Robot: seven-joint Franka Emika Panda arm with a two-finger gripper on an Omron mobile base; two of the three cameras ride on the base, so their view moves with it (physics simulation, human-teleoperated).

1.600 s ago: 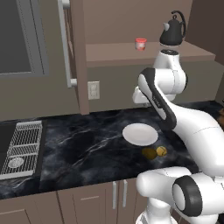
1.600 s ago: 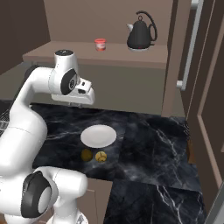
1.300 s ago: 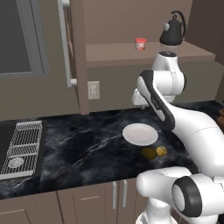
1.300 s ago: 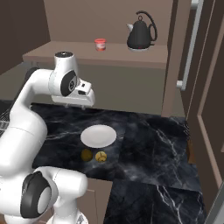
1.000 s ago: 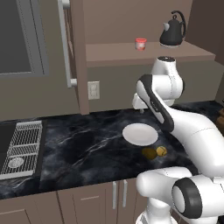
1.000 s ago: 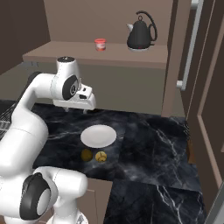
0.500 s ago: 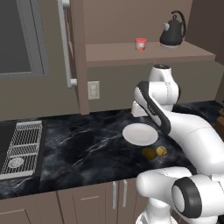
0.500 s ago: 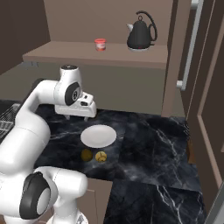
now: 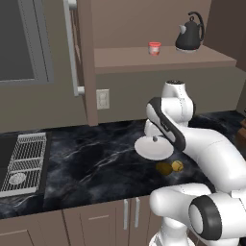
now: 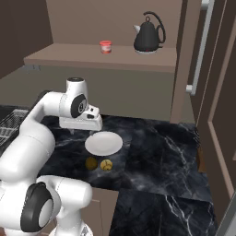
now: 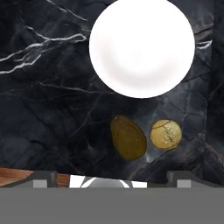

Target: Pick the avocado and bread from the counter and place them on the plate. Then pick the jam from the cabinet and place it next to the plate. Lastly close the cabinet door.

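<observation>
Avocado (image 11: 128,137) is lying on the dark marble counter (image 11: 48,109), just near-side of the white plate (image 11: 142,46), with the bread (image 11: 166,134) sitting right beside it, apart by a thin gap. In the right base view the avocado (image 10: 91,162) is on the left and the bread (image 10: 106,165) on the right, both nearer the robot than the plate (image 10: 104,143). Gripper (image 10: 79,125) is hovering above the counter near the plate, holding nothing; how wide its jaws are standing I cannot tell. Judging handling: avocado is probably light, firm, smooth-skinned and egg-shaped, so it may be rolling or slipping; gripping across the narrow middle looks best. Bread looks like a small crusty roll, light and slightly squashable, taking hold across its width. Jam (image 10: 105,47) is sitting on the open cabinet shelf (image 10: 69,57), left of the kettle (image 10: 148,35).
</observation>
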